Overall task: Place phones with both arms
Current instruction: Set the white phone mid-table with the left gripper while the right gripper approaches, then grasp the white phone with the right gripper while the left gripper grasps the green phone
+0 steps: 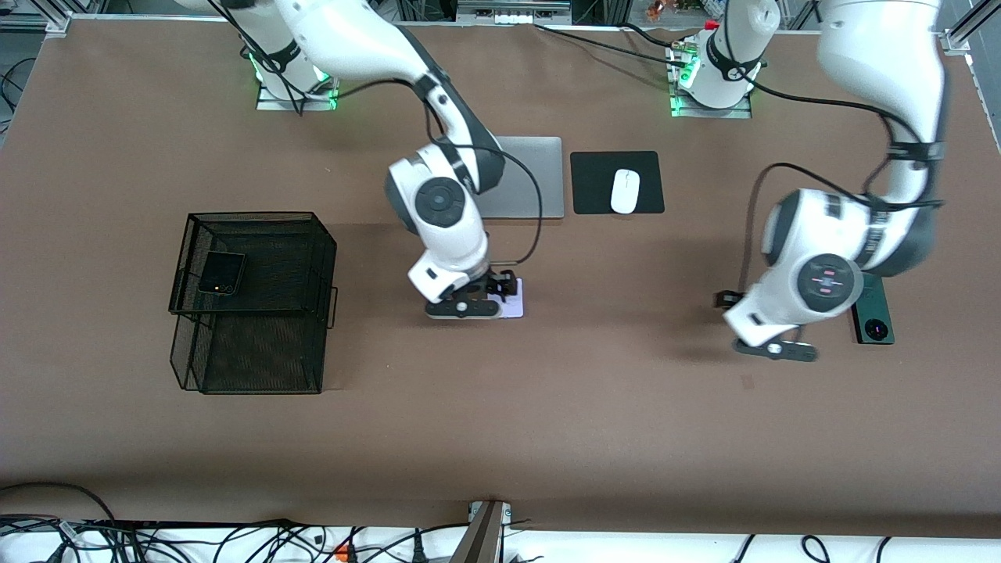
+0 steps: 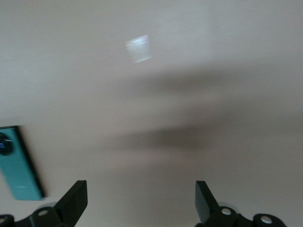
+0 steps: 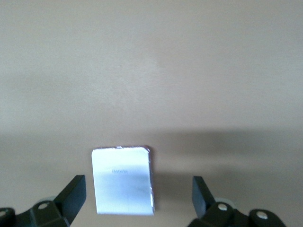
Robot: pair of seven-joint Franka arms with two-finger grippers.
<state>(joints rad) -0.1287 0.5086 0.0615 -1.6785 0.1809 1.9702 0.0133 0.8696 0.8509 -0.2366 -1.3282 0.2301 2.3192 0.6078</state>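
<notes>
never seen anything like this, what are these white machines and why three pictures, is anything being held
They are two robot arms bolted to a brown table. The big picture looks down from across the table; the other two come from cameras on each wrist.

The right gripper is open over a pale lilac-white phone lying on the table. The left gripper is open over bare table beside a dark green phone. Neither holds anything.

A black phone already lies on the top level of the wire mesh tray. Nearer the robots' bases are a silver laptop and a white mouse on a black pad.
</notes>
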